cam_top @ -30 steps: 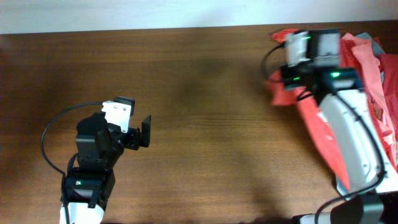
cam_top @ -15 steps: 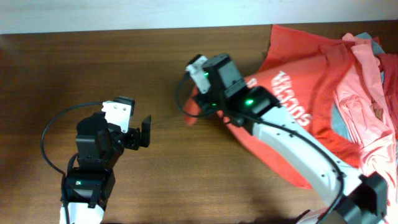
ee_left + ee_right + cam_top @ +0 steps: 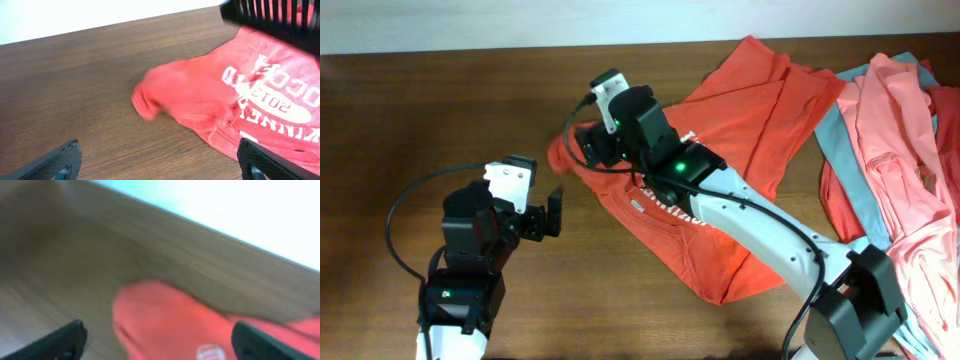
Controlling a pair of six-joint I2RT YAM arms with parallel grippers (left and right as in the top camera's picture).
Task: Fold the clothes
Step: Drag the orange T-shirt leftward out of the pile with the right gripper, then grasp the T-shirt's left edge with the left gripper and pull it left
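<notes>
The orange-red T-shirt (image 3: 740,150) lies spread and crumpled across the middle of the table. Its white lettering (image 3: 280,100) shows in the left wrist view. One bunched end (image 3: 565,160) points left. My right gripper (image 3: 595,150) hovers over that end, open. In the right wrist view its fingers stand wide apart with the red cloth (image 3: 165,325) below them, not pinched. My left gripper (image 3: 548,215) is open just left of the shirt, over bare wood (image 3: 125,150), with nothing between its fingers. More of the clothes, salmon-pink (image 3: 905,150) and teal-grey (image 3: 840,140), lie piled at the right.
The right arm (image 3: 770,235) stretches from the front right corner across the orange-red shirt. The brown wooden table (image 3: 440,110) runs to a white wall at the back. The pile reaches the table's right edge.
The right arm swept from the pile at the far right to the middle, dragging the orange-red shirt with it. Its jaws, shut before, now stand open. The left arm has not moved.
</notes>
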